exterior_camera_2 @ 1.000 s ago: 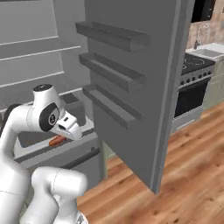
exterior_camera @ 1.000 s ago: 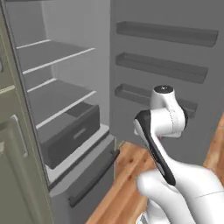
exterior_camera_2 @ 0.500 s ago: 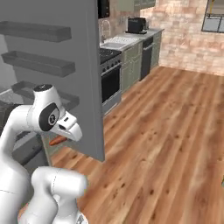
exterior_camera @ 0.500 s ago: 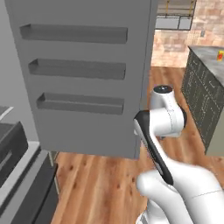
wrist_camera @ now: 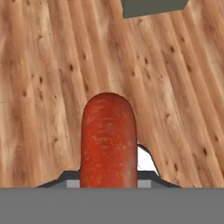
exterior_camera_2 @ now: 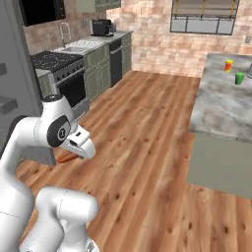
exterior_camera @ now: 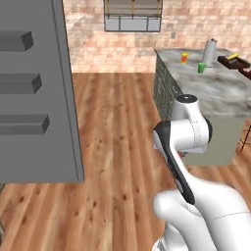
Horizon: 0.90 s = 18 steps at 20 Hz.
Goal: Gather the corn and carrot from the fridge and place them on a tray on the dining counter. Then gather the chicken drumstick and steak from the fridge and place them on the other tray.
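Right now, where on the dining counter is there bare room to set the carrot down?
The near half of the dining counter is bare marble. The far end is crowded: orange cup, green cup, grey canister, dark tray. The gripper holds the carrot.

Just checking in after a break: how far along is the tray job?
Done: a yellow piece, probably the corn, lies on a dark tray on the dining counter. In hand: the gripper carries the carrot over the wood floor. Left: placing it, then drumstick and steak.
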### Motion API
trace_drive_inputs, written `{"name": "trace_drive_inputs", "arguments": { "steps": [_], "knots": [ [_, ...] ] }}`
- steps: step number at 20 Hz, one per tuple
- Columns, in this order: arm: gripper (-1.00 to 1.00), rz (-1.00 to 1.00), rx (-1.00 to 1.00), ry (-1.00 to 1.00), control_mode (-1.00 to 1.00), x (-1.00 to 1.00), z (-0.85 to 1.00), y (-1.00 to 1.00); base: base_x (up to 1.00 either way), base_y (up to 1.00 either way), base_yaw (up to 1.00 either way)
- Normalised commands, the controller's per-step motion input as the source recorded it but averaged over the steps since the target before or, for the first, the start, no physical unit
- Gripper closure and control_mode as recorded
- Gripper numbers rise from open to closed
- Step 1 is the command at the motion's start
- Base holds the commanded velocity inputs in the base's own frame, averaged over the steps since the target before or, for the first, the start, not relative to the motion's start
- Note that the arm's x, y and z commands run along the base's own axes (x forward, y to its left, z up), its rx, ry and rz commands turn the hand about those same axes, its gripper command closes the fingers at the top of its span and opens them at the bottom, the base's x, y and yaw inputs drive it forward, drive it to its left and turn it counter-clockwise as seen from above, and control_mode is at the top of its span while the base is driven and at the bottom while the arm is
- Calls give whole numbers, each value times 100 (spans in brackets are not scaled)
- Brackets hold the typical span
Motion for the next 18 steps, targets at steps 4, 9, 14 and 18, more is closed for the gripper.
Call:
{"name": "trace_drive_inputs", "arguments": {
  "steps": [4,9,14,18],
  "knots": [
    [100,0,0,0,100,0,0,0,-3,-100,-21],
    [100,0,0,0,100,0,0,0,0,-100,-16],
    [100,0,0,0,100,0,0,0,-1,-100,-5],
    [100,0,0,0,100,0,0,0,0,-100,0]
  ]
}}
